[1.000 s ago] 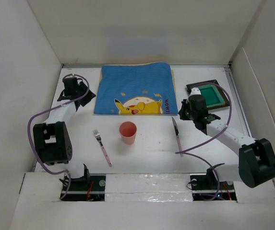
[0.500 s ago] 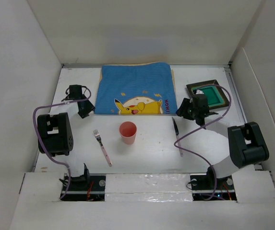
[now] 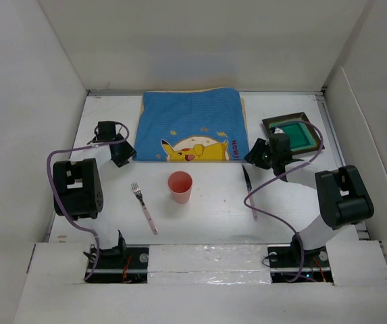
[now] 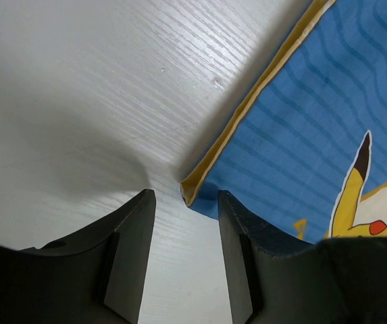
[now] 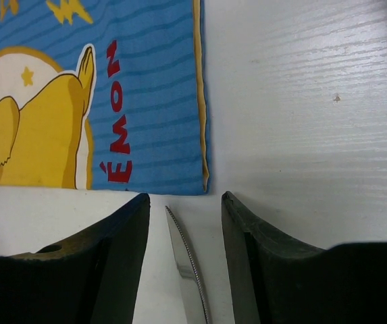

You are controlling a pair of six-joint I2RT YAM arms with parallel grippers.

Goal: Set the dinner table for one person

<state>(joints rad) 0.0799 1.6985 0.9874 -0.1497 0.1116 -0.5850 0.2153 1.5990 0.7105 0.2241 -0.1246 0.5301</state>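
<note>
I see the wide white flat dinner table (image 3: 207, 219) with a blue rectangular cloth printed with a yellow Pikachu (image 3: 192, 125) spread at its far middle. A pink plastic cup (image 3: 179, 186) stands upright on the bare table, with the cloth at its 12 o'clock. A metal fork with a pale pink handle (image 3: 144, 207) lies at the cup's 9 o'clock, and a metal knife with a pink handle (image 3: 249, 190) lies at its 3 o'clock. A green square dish with a dark rim (image 3: 294, 133) sits at about 2 o'clock, beside the cloth's right edge.

My left gripper (image 4: 185, 200) hangs low at the cloth's near-left corner. Its jaws are spread, with the yellow-hemmed corner between them and untouched. My right gripper (image 5: 185, 200) is likewise spread. It is at the near-right corner, with the knife's serrated blade tip lying between its fingers (image 5: 122, 243) and nothing clamped.
</note>
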